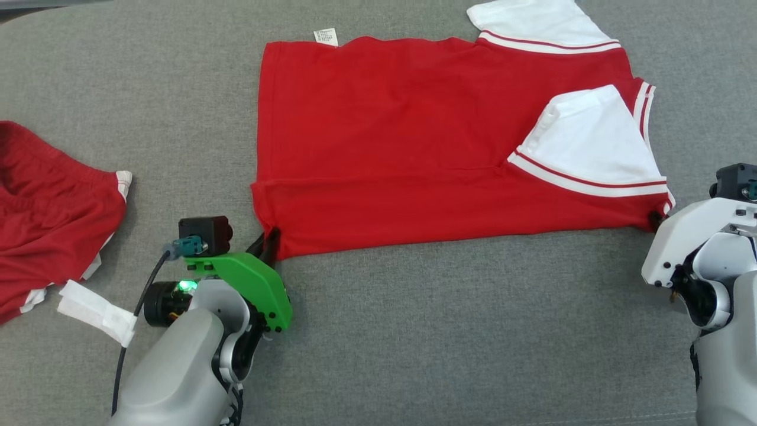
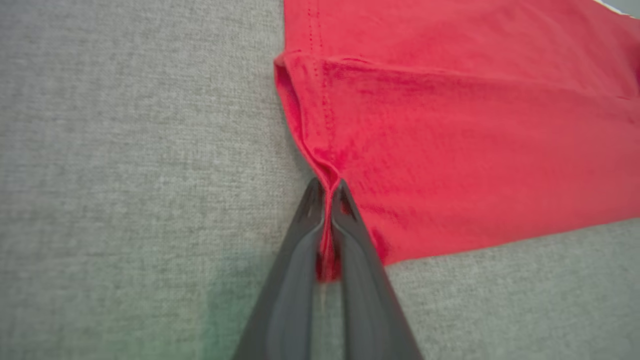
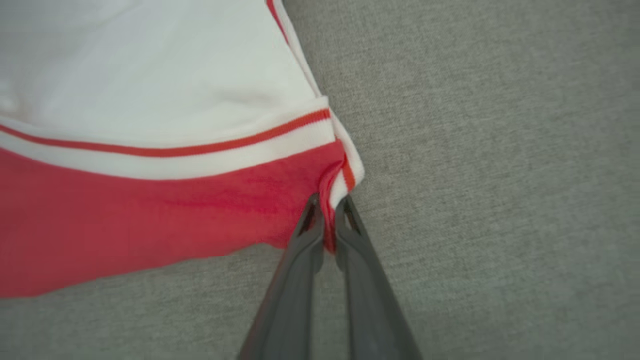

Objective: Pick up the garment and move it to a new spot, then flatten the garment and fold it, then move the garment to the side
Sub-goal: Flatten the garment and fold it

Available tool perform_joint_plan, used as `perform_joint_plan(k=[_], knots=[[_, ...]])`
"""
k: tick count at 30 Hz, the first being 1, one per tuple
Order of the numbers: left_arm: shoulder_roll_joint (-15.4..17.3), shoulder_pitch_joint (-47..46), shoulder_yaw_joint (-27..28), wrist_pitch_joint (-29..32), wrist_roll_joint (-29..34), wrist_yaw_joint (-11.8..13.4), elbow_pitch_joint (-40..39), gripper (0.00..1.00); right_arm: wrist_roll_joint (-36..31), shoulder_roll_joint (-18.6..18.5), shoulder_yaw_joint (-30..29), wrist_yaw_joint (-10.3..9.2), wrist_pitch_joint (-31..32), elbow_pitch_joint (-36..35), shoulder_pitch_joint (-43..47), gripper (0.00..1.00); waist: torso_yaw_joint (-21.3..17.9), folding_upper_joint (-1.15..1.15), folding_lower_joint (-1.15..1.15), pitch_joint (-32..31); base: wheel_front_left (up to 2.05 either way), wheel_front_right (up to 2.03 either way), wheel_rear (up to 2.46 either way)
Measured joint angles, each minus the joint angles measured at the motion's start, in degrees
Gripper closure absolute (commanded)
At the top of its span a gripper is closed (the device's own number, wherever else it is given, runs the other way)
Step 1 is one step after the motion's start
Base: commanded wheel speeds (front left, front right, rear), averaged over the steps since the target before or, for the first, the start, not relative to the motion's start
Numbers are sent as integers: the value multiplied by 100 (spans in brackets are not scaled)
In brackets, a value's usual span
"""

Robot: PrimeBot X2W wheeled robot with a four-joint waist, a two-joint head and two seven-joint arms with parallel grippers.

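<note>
Pinching hard, the left gripper (image 2: 327, 187) has its jaws clenched on a thin ridge of red fabric at the garment's (image 2: 475, 125) stitched hem corner, with the cloth bunched up between the dark fingers (image 2: 300, 260). Over to the right gripper (image 3: 327, 202): its jaws are clenched too, grasping the garment's opposite near corner, right where the white trim with its red stripe meets the red body. From the head view, the garment (image 1: 402, 136) lies spread on the grey cloth-covered table (image 1: 461, 331), stretched between the left gripper (image 1: 269, 242) at its near left corner and the right gripper (image 1: 655, 220) at its near right corner. A crease runs along the garment just inside its near edge. One white sleeve (image 1: 591, 142) is folded onto the red body on the garment's right side, and another white sleeve (image 1: 532, 23) sticks out past its far edge. A small white label (image 1: 326, 36) pokes out at the garment's far left corner. Well to the garment's left sits a crumpled second red cloth (image 1: 41, 219), with a white tag (image 1: 94, 310) at its near edge.
</note>
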Motion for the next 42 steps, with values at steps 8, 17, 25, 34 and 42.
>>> perform_joint_plan(k=[8, 17, 25, 34, 42], knots=[[185, 478, -103, 394, -110, 7, -427, 100, 201, 38, -75, 0, 413, -864, 569, 100, 37, 0, 0, -354, 0, 0, 0], [627, 1382, -111, 868, -391, 312, -1393, 100, 378, 319, -417, 2, 1256, -1924, 1756, 100, 32, 0, 0, -735, 0, 0, 0], [791, 1573, 14, 935, -442, 555, -1845, 0, 357, 328, -474, 1, 1146, -2045, 1749, 0, -18, 0, 0, -689, 0, 0, 0], [1047, 193, -1, 1823, -307, 547, -1886, 0, 48, -245, 412, -1, 1082, -2026, -1, 0, 6, 0, 0, -376, 0, 0, 0], [794, -1582, 98, 2294, -235, 386, -886, 0, 269, -814, 1368, -1, 960, -661, -1898, 0, 39, 0, 0, 209, 0, 0, 0]])
